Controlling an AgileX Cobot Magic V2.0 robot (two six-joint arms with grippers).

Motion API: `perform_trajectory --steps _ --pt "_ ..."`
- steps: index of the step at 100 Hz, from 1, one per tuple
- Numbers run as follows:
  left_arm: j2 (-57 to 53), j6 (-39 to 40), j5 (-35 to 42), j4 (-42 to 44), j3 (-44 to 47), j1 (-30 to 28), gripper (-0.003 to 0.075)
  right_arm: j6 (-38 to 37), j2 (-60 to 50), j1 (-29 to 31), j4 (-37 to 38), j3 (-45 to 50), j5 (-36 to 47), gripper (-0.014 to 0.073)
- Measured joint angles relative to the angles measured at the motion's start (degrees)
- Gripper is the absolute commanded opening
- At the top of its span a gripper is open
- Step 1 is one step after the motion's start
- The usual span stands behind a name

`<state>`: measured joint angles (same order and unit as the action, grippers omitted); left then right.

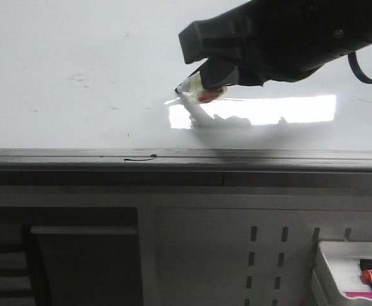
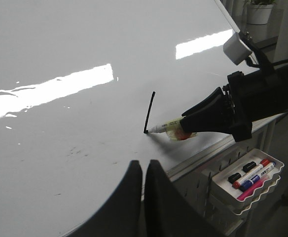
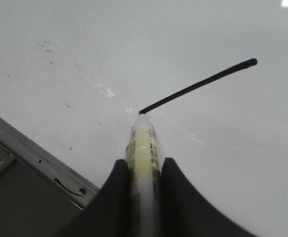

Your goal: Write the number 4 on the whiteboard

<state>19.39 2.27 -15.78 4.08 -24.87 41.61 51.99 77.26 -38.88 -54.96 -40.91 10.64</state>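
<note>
The whiteboard (image 1: 78, 64) is large, glossy and white with faint smudges; it also shows in the left wrist view (image 2: 60, 44) and the right wrist view (image 3: 60, 29). My right gripper (image 1: 213, 78) (image 2: 196, 123) (image 3: 143, 170) is shut on a white-and-yellow marker (image 3: 143, 143) (image 2: 164, 127). The marker's tip touches the board at the lower end of a single slanted black stroke (image 2: 150, 111) (image 3: 198, 85). No full number 4 shows. In the front view the stroke is mostly hidden behind the gripper and marker. My left gripper (image 2: 143, 170) is shut and empty above the board's near edge.
The board's grey metal rim (image 1: 250, 158) carries a short black squiggle ending in a dot (image 1: 140, 158) (image 3: 67, 186). A small white tray (image 1: 329, 261) (image 2: 218, 190) holding several markers hangs on the pegboard panel below the board's right end.
</note>
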Motion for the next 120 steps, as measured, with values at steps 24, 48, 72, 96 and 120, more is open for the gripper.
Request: perform_trajectory --steps 24,48,72,96,120 --pt "0.0 0.0 0.0 0.0 0.0 0.0 -0.0020 4.9 -3.9 3.5 -5.5 1.7 -0.3 -0.0062" --pt "0.0 0.0 0.0 0.0 0.0 0.0 -0.0020 20.5 -10.4 5.5 -22.6 6.8 6.3 -0.0064" --pt "0.0 0.0 0.1 0.0 0.0 0.0 -0.0020 25.5 -12.5 5.7 -27.8 7.8 9.2 -0.0064" --pt "0.0 0.0 0.3 0.0 0.0 0.0 -0.0020 25.8 -13.9 4.4 -29.1 4.3 -0.1 -0.0064" --pt "0.0 0.0 0.3 0.0 0.0 0.0 -0.0020 25.8 -12.4 3.9 -28.9 -0.1 -0.2 -0.0064"
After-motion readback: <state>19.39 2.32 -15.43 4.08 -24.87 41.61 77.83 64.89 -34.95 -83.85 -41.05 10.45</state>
